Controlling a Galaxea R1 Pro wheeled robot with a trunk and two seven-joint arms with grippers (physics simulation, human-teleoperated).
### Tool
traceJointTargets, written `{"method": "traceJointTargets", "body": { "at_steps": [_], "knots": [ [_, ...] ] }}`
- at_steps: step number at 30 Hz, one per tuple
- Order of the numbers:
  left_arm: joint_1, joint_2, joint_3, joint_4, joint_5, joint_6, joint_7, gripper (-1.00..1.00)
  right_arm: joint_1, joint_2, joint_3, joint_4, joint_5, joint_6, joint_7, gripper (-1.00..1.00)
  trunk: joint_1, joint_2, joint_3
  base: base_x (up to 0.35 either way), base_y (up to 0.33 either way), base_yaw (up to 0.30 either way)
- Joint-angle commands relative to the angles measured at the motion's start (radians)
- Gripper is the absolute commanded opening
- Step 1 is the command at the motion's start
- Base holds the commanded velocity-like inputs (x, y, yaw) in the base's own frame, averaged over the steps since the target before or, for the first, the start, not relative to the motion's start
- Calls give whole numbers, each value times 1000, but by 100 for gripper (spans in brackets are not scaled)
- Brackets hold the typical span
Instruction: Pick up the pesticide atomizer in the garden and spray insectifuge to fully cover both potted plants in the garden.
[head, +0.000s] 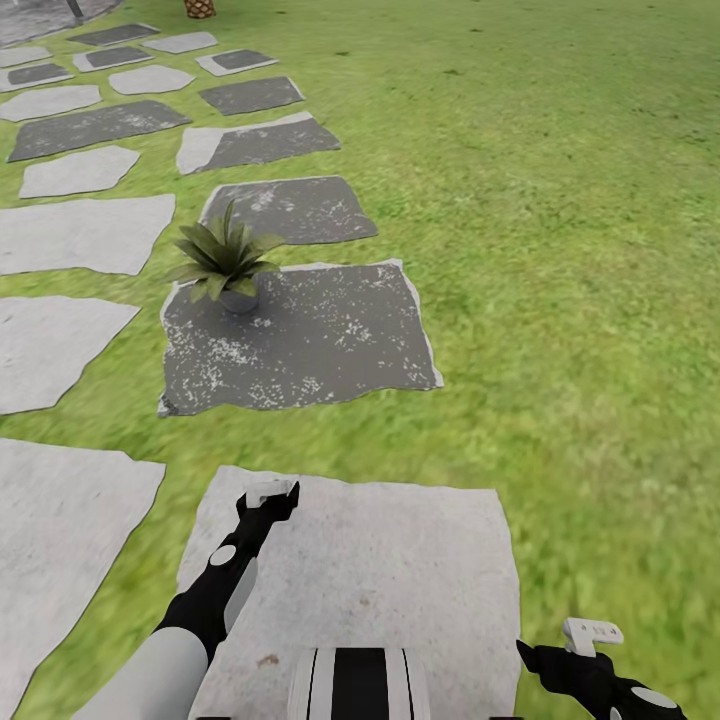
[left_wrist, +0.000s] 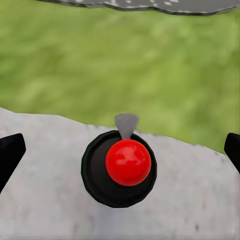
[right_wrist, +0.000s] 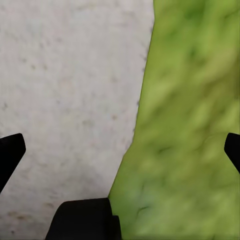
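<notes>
- A small potted plant (head: 224, 258), a rosette of pointed green leaves in a grey pot, stands on the far-left corner of a dark grey speckled stone slab (head: 320, 340), at about 11 o'clock from the robot.
- Around it lies green lawn (head: 560, 250), with more light and dark grey slabs (head: 80, 232) running off toward 10 o'clock.
- The left gripper (head: 268, 494) hangs over the far edge of a pale grey slab (head: 380, 570) right in front of the robot.
- In the left wrist view, the pesticide atomizer (left_wrist: 125, 167), a dark round bottle seen from above with a shiny red top, sits between the black fingertips (left_wrist: 10, 155); whether the gripper actually clamps it I cannot tell.
- The right gripper (head: 590, 634) is at about 2 o'clock, over that slab's right edge; its fingertips (right_wrist: 10, 152) stand wide apart with nothing between them.
</notes>
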Motion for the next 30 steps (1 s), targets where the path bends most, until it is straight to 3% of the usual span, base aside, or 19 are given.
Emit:
{"method": "traceJointTargets", "body": {
  "at_steps": [1,30],
  "knots": [
    [0,-1,7,1,0,-2,-8,100,0,0,-1,-1,0,5,5,100,0,0,-1,0,0,0],
    [0,-1,7,1,0,-2,-8,100,0,0,-3,-1,0,5,5,100,0,0,-10,-7,0,0]
  ]
}}
